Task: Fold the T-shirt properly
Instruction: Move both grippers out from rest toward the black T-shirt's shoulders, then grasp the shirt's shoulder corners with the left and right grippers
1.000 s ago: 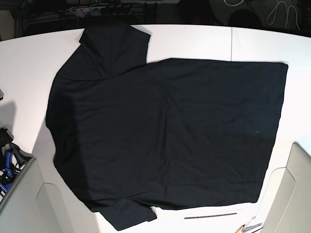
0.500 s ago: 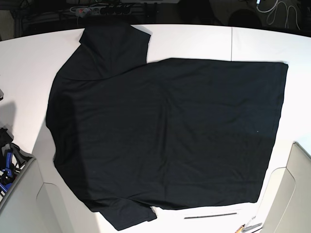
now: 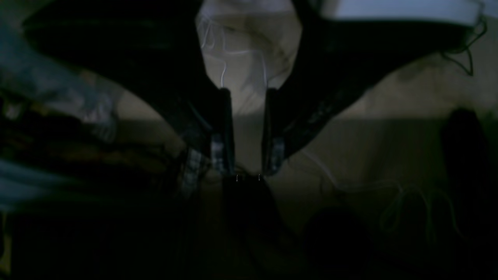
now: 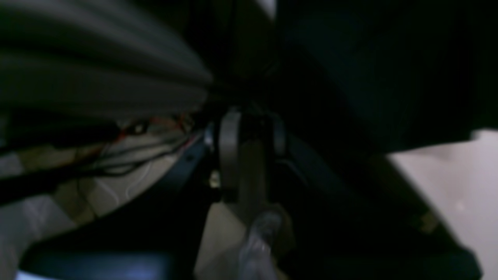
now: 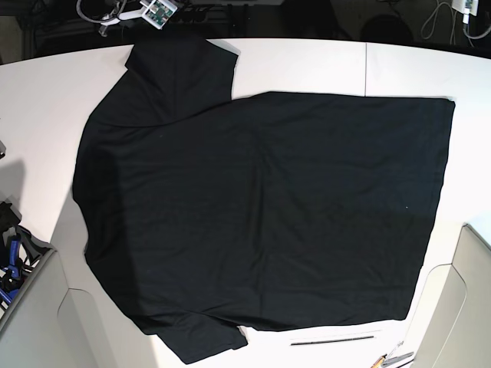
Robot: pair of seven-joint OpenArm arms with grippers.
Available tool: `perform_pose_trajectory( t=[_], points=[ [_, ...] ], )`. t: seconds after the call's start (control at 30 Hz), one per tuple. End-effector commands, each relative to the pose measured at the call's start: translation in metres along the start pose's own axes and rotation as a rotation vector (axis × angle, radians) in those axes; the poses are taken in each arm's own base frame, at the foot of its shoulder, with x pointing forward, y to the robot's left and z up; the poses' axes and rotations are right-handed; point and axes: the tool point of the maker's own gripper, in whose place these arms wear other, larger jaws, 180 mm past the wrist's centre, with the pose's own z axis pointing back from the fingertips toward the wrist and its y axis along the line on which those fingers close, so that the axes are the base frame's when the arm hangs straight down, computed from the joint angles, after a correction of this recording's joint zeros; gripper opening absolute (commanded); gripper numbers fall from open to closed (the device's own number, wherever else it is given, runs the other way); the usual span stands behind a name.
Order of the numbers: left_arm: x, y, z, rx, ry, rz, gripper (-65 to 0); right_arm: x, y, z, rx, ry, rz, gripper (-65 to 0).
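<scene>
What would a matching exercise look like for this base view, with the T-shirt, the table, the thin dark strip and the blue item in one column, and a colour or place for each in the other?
Column one:
1. T-shirt
2. table
3. thin dark strip
4. blue item

Column two:
A. white
B. at the left edge of the base view
C. black, spread flat
D. on the table near the bottom edge of the view, apart from the shirt

Pairs: 1-C, 2-A, 3-D, 4-B
</scene>
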Motion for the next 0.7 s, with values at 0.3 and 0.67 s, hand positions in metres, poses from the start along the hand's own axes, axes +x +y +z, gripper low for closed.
perform_pose_trajectory(
  t=[0.3,0.67],
  points=[
    [0.056,0.002,0.026,0.01,-0.164,-0.026,-51.2,0.025,-0.085,0.043,-0.248,-0.145,-0.19,-45.1],
    [0.093,-0.002,0.023,-0.017,-0.255,-0.069,-30.1,-0.02,-0.149,0.068,-0.399,-0.159,-0.489,-36.3]
  ],
)
